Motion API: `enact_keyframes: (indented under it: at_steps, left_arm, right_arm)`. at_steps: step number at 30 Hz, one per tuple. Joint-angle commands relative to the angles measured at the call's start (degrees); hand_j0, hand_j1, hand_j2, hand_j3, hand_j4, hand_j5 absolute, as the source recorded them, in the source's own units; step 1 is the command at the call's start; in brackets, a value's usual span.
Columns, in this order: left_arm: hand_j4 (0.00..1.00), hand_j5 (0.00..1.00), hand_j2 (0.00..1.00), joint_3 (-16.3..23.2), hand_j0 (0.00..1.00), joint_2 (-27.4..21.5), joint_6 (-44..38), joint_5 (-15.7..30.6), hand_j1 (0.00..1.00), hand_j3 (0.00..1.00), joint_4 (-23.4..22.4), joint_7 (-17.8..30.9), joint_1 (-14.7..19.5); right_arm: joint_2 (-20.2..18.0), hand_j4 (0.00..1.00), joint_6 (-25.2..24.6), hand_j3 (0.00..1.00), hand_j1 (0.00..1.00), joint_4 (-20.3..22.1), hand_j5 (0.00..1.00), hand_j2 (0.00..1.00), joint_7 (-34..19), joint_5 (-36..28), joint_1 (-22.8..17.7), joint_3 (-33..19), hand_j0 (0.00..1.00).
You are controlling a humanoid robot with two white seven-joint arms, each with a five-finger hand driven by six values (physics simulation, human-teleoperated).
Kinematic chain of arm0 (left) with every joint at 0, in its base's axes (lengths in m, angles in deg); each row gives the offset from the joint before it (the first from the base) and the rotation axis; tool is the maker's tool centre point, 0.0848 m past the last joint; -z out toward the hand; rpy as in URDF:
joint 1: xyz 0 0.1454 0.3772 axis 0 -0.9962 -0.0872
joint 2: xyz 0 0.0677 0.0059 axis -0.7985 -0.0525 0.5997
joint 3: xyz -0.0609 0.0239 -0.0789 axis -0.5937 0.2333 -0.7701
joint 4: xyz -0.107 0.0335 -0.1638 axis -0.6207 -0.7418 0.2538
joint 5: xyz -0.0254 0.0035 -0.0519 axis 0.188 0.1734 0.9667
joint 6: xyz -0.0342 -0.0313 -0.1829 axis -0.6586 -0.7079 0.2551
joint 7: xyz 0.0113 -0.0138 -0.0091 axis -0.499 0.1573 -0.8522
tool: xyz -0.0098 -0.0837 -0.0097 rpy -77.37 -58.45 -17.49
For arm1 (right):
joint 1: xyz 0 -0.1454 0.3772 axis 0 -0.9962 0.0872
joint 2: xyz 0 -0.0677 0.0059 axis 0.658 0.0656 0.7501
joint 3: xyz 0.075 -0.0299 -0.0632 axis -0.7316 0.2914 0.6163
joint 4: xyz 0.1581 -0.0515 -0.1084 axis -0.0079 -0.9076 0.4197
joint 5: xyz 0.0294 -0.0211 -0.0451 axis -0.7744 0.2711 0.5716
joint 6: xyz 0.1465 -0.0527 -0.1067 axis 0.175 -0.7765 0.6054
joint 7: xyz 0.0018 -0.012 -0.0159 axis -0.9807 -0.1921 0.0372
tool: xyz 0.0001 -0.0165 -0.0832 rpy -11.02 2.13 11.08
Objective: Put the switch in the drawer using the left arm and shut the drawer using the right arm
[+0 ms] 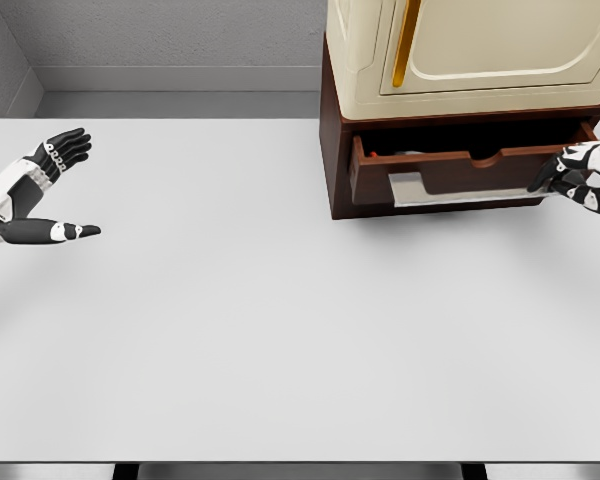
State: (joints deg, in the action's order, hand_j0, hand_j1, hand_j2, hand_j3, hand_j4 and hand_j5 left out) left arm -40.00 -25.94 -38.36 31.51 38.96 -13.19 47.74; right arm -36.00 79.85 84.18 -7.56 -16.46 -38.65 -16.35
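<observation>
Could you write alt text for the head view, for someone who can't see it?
A brown drawer under a cream cabinet stands partly open at the far right of a white table, with the robot's right hand at its front right corner. Something small with a red spot lies inside, too hidden to identify. The left hand hovers open and empty at the far left.

The dark brown wooden drawer stands partly pulled out of its cabinet at the table's far right, a pale metal handle across its front. Inside, only a red-and-grey sliver of the switch shows.
</observation>
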Motion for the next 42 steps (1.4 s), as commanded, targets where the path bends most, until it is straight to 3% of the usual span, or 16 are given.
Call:
enact_keyframes:
  at_steps: [1, 6, 10, 16, 21, 24, 28, 35, 42]
  left_arm:
    - [1.0, 1.0, 1.0, 0.1, 1.0, -0.1, 0.0, 0.4, 1.0, 1.0, 0.0, 0.0, 0.0]
    - [1.0, 1.0, 1.0, 0.0, 1.0, -0.1, -0.1, 0.4, 1.0, 1.0, 0.0, 0.0, 0.0]
    - [1.0, 1.0, 1.0, 0.0, 1.0, -0.1, -0.1, 0.4, 1.0, 1.0, 0.0, 0.0, 0.0]
    - [1.0, 1.0, 1.0, 0.0, 1.0, 0.0, -0.1, 0.4, 1.0, 1.0, 0.0, 0.0, 0.0]
    - [1.0, 1.0, 1.0, 0.0, 1.0, 0.0, -0.1, 0.4, 1.0, 1.0, 0.0, 0.0, 0.0]
    - [1.0, 1.0, 1.0, 0.0, 1.0, 0.0, -0.1, 0.4, 1.0, 1.0, -0.1, 0.0, 0.0]
    - [1.0, 1.0, 1.0, 0.0, 1.0, 0.1, -0.1, 0.4, 1.0, 1.0, -0.1, 0.0, 0.0]
    - [1.0, 1.0, 1.0, 0.0, 1.0, 0.0, -0.2, 0.4, 1.0, 1.0, -0.2, 0.0, 0.0]
    - [1.0, 1.0, 1.0, 0.0, 1.0, 0.0, -0.1, 0.4, 1.0, 1.0, -0.2, 0.0, 0.0]
  right_arm:
    - [-0.2, 0.49, 1.9, 0.49, 0.49, -1.2, 0.49, 0.49, -1.2, 5.0, 0.0, -1.4, 0.49]
    - [-2.1, 0.55, 1.9, 0.55, 0.55, -1.2, 0.55, 0.55, -1.2, 2.7, -0.1, -9.8, 0.55]
    - [-2.2, 0.55, 1.9, 0.55, 0.55, -0.7, 0.55, 0.55, -1.2, 2.6, -0.3, -9.8, 0.55]
    - [-4.9, 0.55, 1.9, 0.55, 0.55, 6.0, 0.55, 0.55, -1.2, 2.9, -6.8, -9.8, 0.55]
    - [-4.6, 0.55, 1.9, 0.55, 0.55, 5.8, 0.55, 0.55, -1.2, 3.8, -10.5, -9.1, 0.55]
    - [-4.1, 0.55, 1.9, 0.55, 0.55, 5.0, 0.55, 0.55, -1.2, 7.0, -9.3, -3.7, 0.55]
    - [-3.9, 0.55, 1.9, 0.55, 0.55, 4.2, 0.55, 0.55, -1.2, 7.3, -4.5, 1.9, 0.55]
    - [-1.3, 0.55, 1.9, 0.55, 0.55, 0.4, 0.55, 0.55, -1.2, 9.2, 1.9, 7.0, 0.55]
    - [-0.7, 0.55, 1.9, 0.55, 0.55, -1.6, 0.55, 0.55, -1.2, 9.9, 4.0, 7.8, 0.55]
